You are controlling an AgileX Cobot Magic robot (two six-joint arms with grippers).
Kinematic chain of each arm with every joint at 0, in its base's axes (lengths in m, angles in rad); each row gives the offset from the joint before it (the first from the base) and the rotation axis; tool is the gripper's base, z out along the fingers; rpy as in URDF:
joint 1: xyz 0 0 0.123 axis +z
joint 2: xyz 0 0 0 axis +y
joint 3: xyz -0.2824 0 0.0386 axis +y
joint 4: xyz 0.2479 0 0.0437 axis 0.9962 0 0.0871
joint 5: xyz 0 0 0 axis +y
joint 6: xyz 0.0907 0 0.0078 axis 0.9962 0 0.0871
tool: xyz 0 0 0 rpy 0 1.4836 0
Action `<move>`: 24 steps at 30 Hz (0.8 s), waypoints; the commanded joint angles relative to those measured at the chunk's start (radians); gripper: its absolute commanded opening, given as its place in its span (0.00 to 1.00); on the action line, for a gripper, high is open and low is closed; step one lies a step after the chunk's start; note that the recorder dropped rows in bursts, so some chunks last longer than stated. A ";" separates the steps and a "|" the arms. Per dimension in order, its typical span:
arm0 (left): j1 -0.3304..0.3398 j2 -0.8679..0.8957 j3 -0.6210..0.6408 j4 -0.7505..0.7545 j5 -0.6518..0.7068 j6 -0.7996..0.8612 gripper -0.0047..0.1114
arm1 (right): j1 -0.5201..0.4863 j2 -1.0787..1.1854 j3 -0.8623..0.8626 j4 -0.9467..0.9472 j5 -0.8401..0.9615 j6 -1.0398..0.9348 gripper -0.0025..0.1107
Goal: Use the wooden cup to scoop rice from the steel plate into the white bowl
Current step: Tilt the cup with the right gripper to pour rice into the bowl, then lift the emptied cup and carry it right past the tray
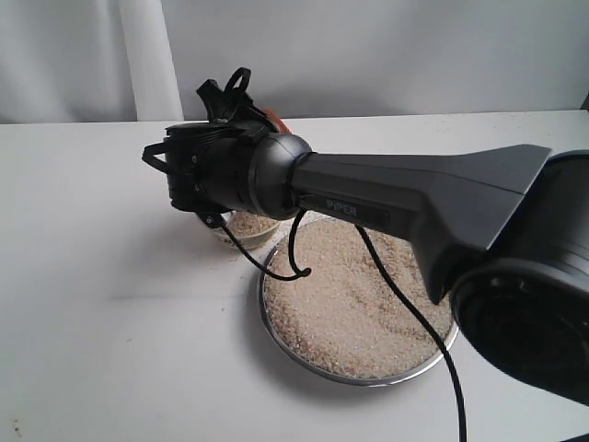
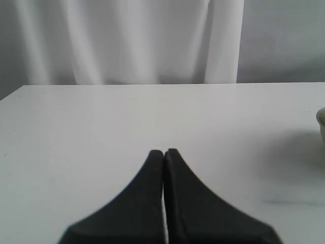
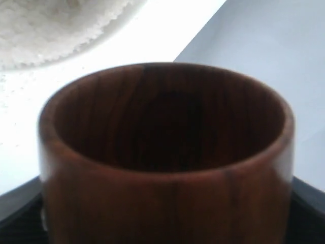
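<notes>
The steel plate (image 1: 276,336) lies at the front centre, heaped with rice (image 1: 359,304). Behind it to the left stands the white bowl (image 1: 241,241), with rice (image 1: 250,223) inside and mostly hidden under my right arm. My right gripper (image 1: 228,94) hangs above the bowl, holding the wooden cup (image 1: 274,118), of which only a reddish sliver shows there. In the right wrist view the wooden cup (image 3: 167,193) fills the frame, its inside dark with no grains visible, and rice (image 3: 45,25) lies beyond it. My left gripper (image 2: 163,152) is shut and holds nothing, well above the bare white table.
My right arm (image 1: 414,198) and its black cable (image 1: 405,304) cross over the plate. A white curtain (image 2: 127,40) hangs behind the table's far edge. The bowl's rim (image 2: 321,119) just shows at the border of the left wrist view.
</notes>
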 commanded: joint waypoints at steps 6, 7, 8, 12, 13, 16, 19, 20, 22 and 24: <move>-0.003 -0.003 0.002 0.000 -0.006 -0.004 0.04 | 0.021 -0.015 -0.007 -0.077 -0.001 -0.070 0.02; -0.003 -0.003 0.002 0.000 -0.006 -0.004 0.04 | 0.022 -0.015 -0.007 -0.077 -0.006 -0.081 0.02; -0.003 -0.003 0.002 0.000 -0.006 -0.004 0.04 | 0.024 -0.015 -0.007 -0.077 -0.005 -0.081 0.02; -0.003 -0.003 0.002 0.000 -0.006 -0.004 0.04 | 0.031 -0.015 -0.007 -0.077 0.020 -0.083 0.02; -0.003 -0.003 0.002 0.000 -0.006 -0.004 0.04 | 0.031 -0.015 -0.007 -0.077 0.023 -0.083 0.02; -0.003 -0.003 0.002 0.000 -0.006 -0.004 0.04 | 0.033 -0.025 -0.007 -0.077 0.034 -0.051 0.02; -0.003 -0.003 0.002 0.000 -0.006 -0.004 0.04 | 0.033 -0.050 -0.007 -0.074 0.058 0.131 0.02; -0.003 -0.003 0.002 0.000 -0.006 -0.004 0.04 | 0.033 -0.067 -0.007 -0.055 0.072 0.200 0.02; -0.003 -0.003 0.002 0.000 -0.006 -0.004 0.04 | 0.031 -0.106 -0.007 0.033 0.089 0.265 0.02; -0.003 -0.003 0.002 0.000 -0.006 -0.004 0.04 | 0.020 -0.166 -0.007 0.193 0.085 0.282 0.02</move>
